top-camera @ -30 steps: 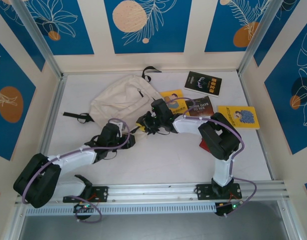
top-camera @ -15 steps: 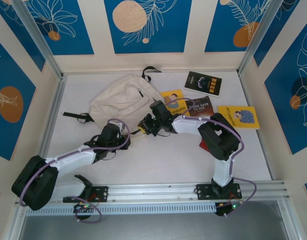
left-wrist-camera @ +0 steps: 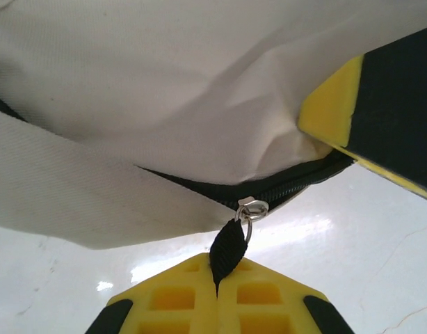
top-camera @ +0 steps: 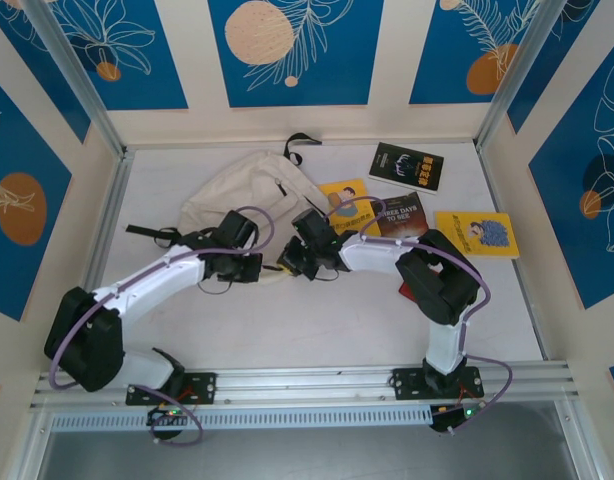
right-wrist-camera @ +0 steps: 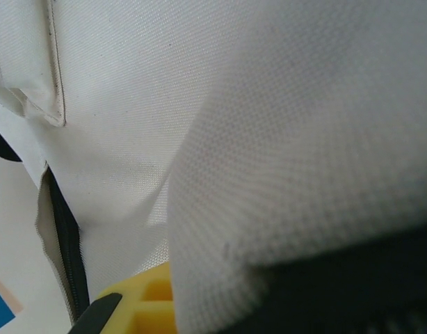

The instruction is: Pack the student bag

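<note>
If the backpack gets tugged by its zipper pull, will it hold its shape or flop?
Likely floppy: the student bag lies slumped, its canvas creased near the zipper pull. Probably light, looking flat, so it may slide rather than unzip.

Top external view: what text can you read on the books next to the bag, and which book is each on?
"DAYS TO SEE": dark brown book; the word before it is unclear.
black book: yellow title, too small to read.
yellow book by the right wall: print too small to read.
yellow book beside the bag: print too small to read.
student bag: no lettering visible.
</note>
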You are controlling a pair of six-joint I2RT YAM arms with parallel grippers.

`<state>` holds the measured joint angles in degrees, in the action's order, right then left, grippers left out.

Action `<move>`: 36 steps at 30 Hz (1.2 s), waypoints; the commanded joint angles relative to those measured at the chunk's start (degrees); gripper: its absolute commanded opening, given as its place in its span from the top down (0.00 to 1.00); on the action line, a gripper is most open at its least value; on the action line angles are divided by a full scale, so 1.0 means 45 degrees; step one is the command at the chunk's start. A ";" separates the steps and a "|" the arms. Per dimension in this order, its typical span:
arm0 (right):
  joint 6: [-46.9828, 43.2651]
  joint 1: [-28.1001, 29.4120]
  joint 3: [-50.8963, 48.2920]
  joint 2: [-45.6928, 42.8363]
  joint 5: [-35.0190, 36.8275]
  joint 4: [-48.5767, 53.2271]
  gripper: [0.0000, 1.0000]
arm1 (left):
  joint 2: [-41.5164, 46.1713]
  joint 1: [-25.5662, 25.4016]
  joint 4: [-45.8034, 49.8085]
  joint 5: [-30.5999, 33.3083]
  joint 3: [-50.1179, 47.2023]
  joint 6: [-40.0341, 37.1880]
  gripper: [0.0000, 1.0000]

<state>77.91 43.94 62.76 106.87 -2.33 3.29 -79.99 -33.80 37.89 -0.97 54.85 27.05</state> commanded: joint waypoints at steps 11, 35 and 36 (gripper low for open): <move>-0.0458 -0.0041 -0.0734 -0.0428 0.2267 0.2305 0.93 | -0.1472 0.0801 0.3305 0.1323 0.1949 -0.1789 1.00; -0.1908 -0.0058 -0.0420 -0.1486 0.0360 0.1188 0.55 | -0.2853 0.2451 0.3367 0.3376 0.2603 -0.1395 1.00; -0.2138 -0.0038 -0.0305 -0.1753 0.0270 0.1345 0.47 | -0.2752 0.2581 0.3375 0.3525 0.2547 -0.1297 1.00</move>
<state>71.11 43.90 61.01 102.76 1.28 7.57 -93.49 -24.36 50.57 10.11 66.15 19.55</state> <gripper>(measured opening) 0.491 0.047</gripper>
